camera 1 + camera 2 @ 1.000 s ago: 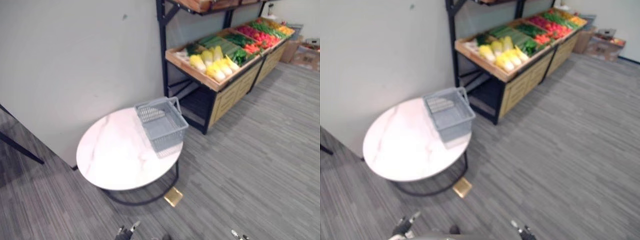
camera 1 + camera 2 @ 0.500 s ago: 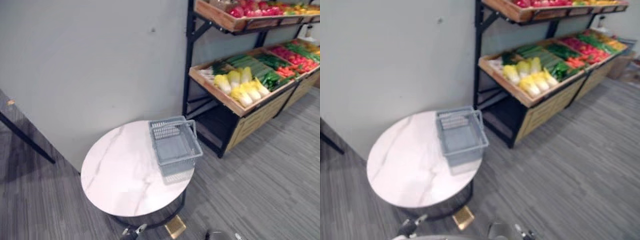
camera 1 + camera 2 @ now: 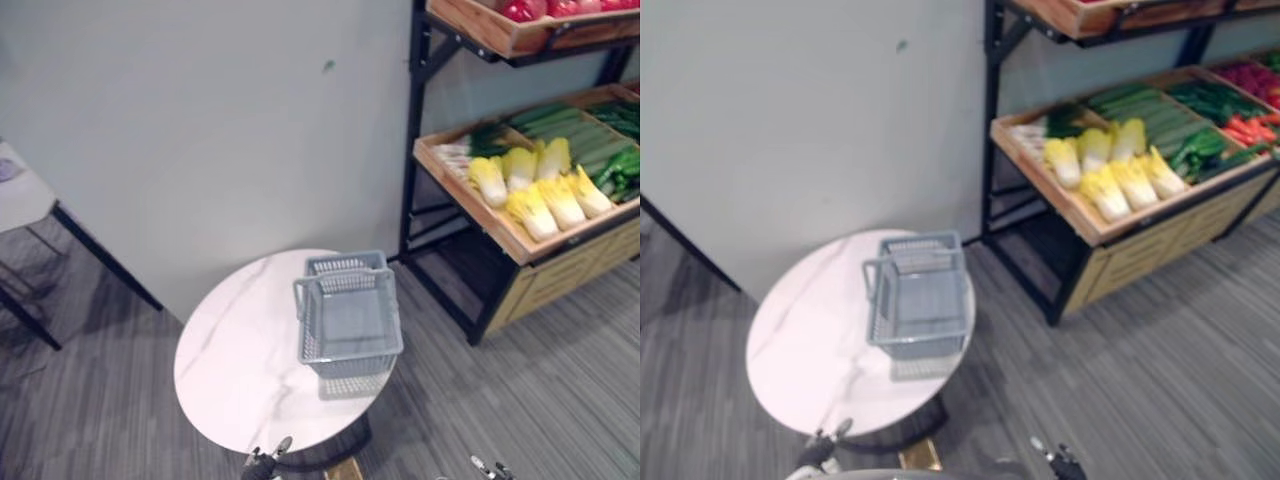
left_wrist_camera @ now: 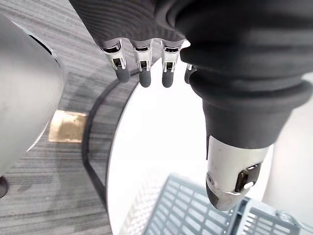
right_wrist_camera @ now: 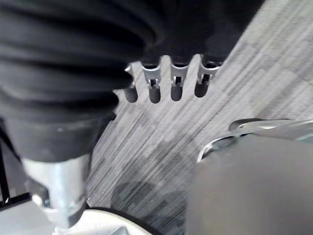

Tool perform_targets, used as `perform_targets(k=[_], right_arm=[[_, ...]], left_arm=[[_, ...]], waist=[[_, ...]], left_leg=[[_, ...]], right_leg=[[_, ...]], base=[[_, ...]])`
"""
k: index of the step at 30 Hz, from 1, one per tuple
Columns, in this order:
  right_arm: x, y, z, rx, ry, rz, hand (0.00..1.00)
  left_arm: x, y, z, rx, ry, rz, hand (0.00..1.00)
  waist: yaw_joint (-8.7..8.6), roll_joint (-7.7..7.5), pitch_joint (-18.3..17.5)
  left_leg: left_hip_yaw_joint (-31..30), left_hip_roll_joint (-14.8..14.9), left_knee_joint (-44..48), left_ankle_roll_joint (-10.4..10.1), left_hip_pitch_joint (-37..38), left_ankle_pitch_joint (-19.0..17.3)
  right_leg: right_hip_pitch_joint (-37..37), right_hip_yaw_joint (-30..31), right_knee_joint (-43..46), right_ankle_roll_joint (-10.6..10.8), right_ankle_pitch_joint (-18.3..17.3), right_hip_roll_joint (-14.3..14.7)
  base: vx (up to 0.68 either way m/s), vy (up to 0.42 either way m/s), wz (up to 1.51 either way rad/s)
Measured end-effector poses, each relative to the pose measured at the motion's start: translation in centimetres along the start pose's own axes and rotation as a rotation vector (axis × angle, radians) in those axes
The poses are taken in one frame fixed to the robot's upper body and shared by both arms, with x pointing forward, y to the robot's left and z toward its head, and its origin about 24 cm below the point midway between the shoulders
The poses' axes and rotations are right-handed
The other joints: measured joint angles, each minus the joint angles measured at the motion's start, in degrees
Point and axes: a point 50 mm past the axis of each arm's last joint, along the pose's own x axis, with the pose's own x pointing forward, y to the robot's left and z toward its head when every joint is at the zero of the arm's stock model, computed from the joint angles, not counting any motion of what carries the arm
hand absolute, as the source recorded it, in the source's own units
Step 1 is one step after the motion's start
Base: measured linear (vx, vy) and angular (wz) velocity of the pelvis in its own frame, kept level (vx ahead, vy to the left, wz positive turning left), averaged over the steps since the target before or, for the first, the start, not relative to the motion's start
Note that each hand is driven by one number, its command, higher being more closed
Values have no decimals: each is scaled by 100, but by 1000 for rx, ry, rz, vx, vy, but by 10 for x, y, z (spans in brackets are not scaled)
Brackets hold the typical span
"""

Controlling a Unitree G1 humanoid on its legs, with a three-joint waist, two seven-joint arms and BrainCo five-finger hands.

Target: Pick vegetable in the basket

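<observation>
At the robot's sides, both hands hung low and idle. The left hand (image 4: 142, 73) had its fingers straight and relaxed, with nothing in them, above the near edge of the round white table (image 3: 240, 370). The right hand (image 5: 154, 89) was likewise slack and empty over the grey carpet (image 5: 230, 83).

On the far side of the table stood the grey basket (image 3: 352, 362), its handles up and nothing in it. Beyond it, well apart from either hand, a black rack held a wooden crate (image 3: 465, 200). In this lay a row of pale yellow-green cabbages (image 3: 540, 195), with long green vegetables (image 3: 1140, 105) behind them and red ones (image 3: 1250, 125) farther along. An upper crate (image 3: 490, 30) carried red produce (image 3: 525, 10).

By my reckoning the task stood at its very start: no vegetable had been taken, and all of them lay on the rack. The next move would likely call for coming closer to the basket, reaching the right hand out, and closing it round the handle.
</observation>
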Motion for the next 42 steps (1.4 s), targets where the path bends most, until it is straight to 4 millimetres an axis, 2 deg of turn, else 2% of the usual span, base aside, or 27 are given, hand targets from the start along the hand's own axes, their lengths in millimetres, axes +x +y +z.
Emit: perform_targets(k=[2, 3, 4, 6, 7, 10, 12, 13, 16, 17, 18, 19, 23, 25, 28, 29, 30, 31, 33, 35, 37, 39, 42], right_arm=[[2, 2, 6, 1, -18, 1, 0], [4, 1, 12, -4, -33, -4, 0], [4, 1, 14, -6, -40, -6, 0], [5, 5, 21, -8, -71, -5, 0], [6, 4, 23, -5, -79, -9, 0], [6, -10, 49, -11, -173, -75, 0], [2, -31, 90, -103, -318, -142, 0], [0, -35, 102, -124, -361, -159, 0], [-21, -47, 168, -318, -614, -258, 0], [-25, -48, 178, -365, -653, -281, 0], [-34, -48, 195, -439, -723, -323, 0], [-41, -47, 211, -500, -785, -369, 0], [-57, -37, 250, -659, -929, -423, 0], [-64, -14, 269, -793, -1014, -383, 0], [-67, 24, 285, -969, -1098, -289, 0], [-70, 50, 293, -1047, -1151, -216, 0], [-71, 62, 296, -1076, -1171, -182, 0], [-74, 82, 301, -1128, -1210, -119, 0], [-78, 112, 312, -1223, -1261, -68, 0], [-83, 129, 327, -1270, -1293, -55, 0], [-92, 145, 347, -1310, -1328, -69, 0], [-102, 159, 359, -1366, -1371, -83, 0], [-106, 167, 365, -1398, -1386, -82, 0]], left_arm=[[0, -1, 1, 16, -4, 4, 0], [0, -1, 0, 17, -2, 12, 0], [0, 1, -1, 18, 2, 16, 0], [-2, 5, -6, 35, 17, 27, 0], [-2, 5, -6, 37, 19, 29, 0], [-2, 12, -6, 67, 25, 44, 0], [-2, 19, -6, 89, 25, 56, 0], [-3, 22, -7, 95, 29, 60, 0], [-6, 31, -14, 156, 52, 70, 0], [-7, 33, -15, 165, 58, 71, 0], [-9, 36, -19, 169, 71, 78, 0], [-10, 38, -22, 171, 79, 81, 0], [-13, 41, -27, 182, 92, 84, 0], [-13, 42, -28, 192, 102, 83, 0], [-13, 41, -28, 212, 103, 72, 0], [-13, 41, -27, 216, 103, 68, 0], [-13, 42, -27, 220, 104, 67, 0], [-12, 42, -25, 225, 105, 65, 0], [-9, 42, -19, 239, 90, 63, 0], [-6, 40, -12, 253, 73, 53, 0], [-3, 33, -3, 248, 42, 39, 0], [-2, 31, 0, 237, 31, 41, 0], [-2, 32, -1, 236, 33, 54, 0]], waist=[[4, 1, 0], [2, 27, 3], [7, 36, 7], [-11, 29, -53], [-11, 28, -55], [-7, 18, -42], [-4, 19, -46], [-5, 36, -59], [-20, 116, -134], [-15, 132, -147], [-19, 92, -159], [-23, 126, -181], [-22, 179, -218], [-12, 178, -217], [0, 142, -194], [15, 119, -177], [23, 115, -173], [54, 125, -149], [103, 43, -17], [263, -5, 112], [376, 3, 315], [477, 22, 477], [572, 19, 539]], left_leg=[[319, -178, -822, 82, -50, 26], [435, -274, -1433, 206, -63, 460], [459, -329, -1600, 213, -87, 548], [407, -472, -2267, 202, 96, 535], [408, -504, -2411, 194, 104, 530], [428, -652, -2899, 183, 179, 513], [566, -778, -2999, 212, 292, 498], [576, -802, -3033, 215, 310, 496], [682, -848, -3154, 219, 353, 494], [699, -846, -3156, 219, 352, 494], [698, -838, -3172, 219, 323, 496], [692, -821, -3176, 216, 299, 499], [629, -805, -3253, 220, 287, 550], [540, -800, -3257, 221, 274, 552], [531, -802, -3261, 220, 265, 558], [528, -806, -3280, 226, 252, 579], [525, -808, -3298, 225, 246, 596], [506, -812, -3346, 228, 233, 640], [363, -818, -3359, 250, 119, 718], [304, -816, -3356, 261, -37, 792], [190, -824, -3359, 292, -196, 893], [88, -823, -3381, 292, -252, 957], [31, -821, -3406, 293, -304, 993]], right_leg=[[42, -105, -96, 90, 53, -106], [9, -107, -100, 155, 69, -113], [-6, -84, -102, 203, 76, -87], [-58, -20, -377, 376, 220, -73], [-104, -2, -436, 398, 279, -61], [-171, 71, -644, 468, 521, -32], [-159, 290, -725, 526, 627, -98], [-164, 341, -746, 545, 646, -101], [-251, 500, -828, 567, 710, -67], [-265, 523, -838, 565, 715, -53], [-317, 540, -867, 565, 716, -33], [-316, 541, -911, 548, 744, -2], [-324, 502, -1001, 527, 811, 54], [-325, 490, -1020, 523, 840, 69], [-324, 481, -1034, 520, 856, 73], [-324, 475, -1080, 514, 892, 79], [-323, 473, -1108, 508, 914, 85], [-323, 451, -1148, 493, 948, 93], [-341, 342, -1211, 477, 1002, 96], [-453, 310, -1236, 426, 1072, 105], [-525, 233, -1272, 409, 1142, 103], [-526, 179, -1303, 388, 1170, 116], [-561, 139, -1301, 387, 1171, 120]], base=[[36, 80, 35], [24, 124, 7], [48, 163, 9], [68, 176, 5], [50, 181, -3], [24, 163, -2], [3, 146, -26], [-19, 91, -35], [-14, 44, -25], [-14, 19, -19], [-1, -6, -10], [11, -20, -6], [31, -14, 3], [41, -14, 2], [0, 0, 0], [0, 0, 0], [-10, -3, 3], [-17, -4, 11], [-42, -16, 24], [-83, -20, 18], [-84, -16, 25], [-71, -17, 23], [-39, -8, 11]])
